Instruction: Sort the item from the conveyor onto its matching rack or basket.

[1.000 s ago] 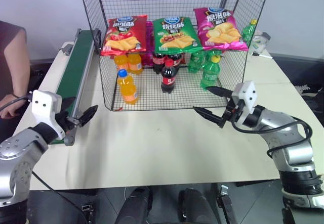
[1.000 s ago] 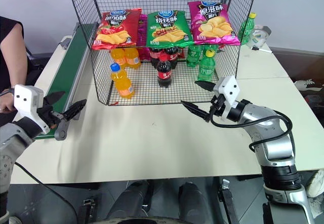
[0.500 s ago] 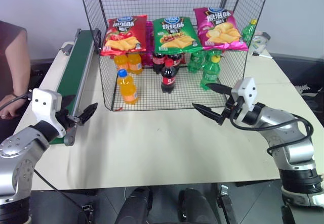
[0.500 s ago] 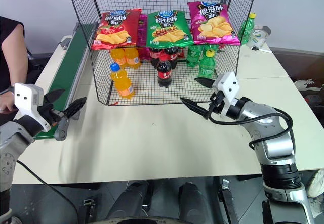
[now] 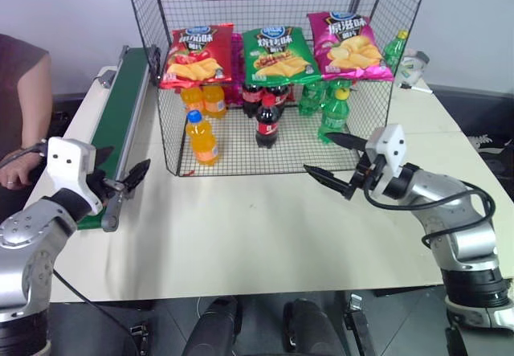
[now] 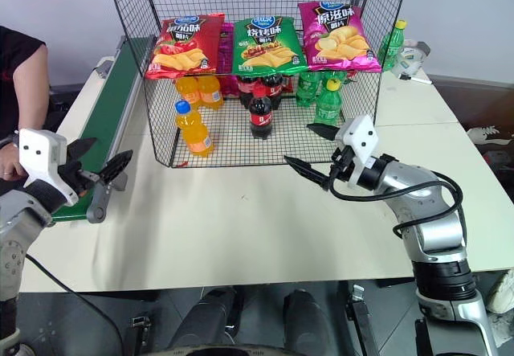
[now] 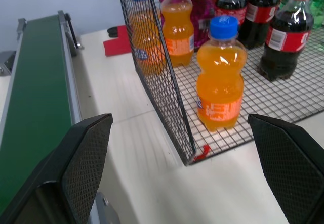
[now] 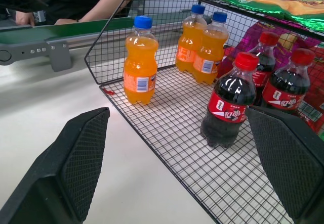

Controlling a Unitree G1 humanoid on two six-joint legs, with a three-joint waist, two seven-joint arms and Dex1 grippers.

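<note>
The item, an orange soda bottle point(image 5: 201, 137) with a blue cap, stands upright at the front left of the black wire rack's point(image 5: 163, 107) bottom shelf, apart from both grippers. The left wrist view has this bottle point(image 7: 220, 77) just inside the mesh wall. Two more orange bottles point(image 5: 203, 99) stand behind it. The dark-green conveyor point(image 5: 119, 107) runs along the table's left side. My left gripper point(image 5: 120, 171) hovers open over the conveyor's near end, holding nothing. My right gripper point(image 5: 319, 153) is open and bare in front of the rack's right half.
Cola bottles point(image 5: 267, 120) and green bottles point(image 5: 334, 113) stand on the same shelf. Three chip bags point(image 5: 277, 53) lie on the shelf above. A person's arm point(image 5: 20, 91) is beside the conveyor on the left. Bare tabletop point(image 5: 241, 227) stretches in front of the rack.
</note>
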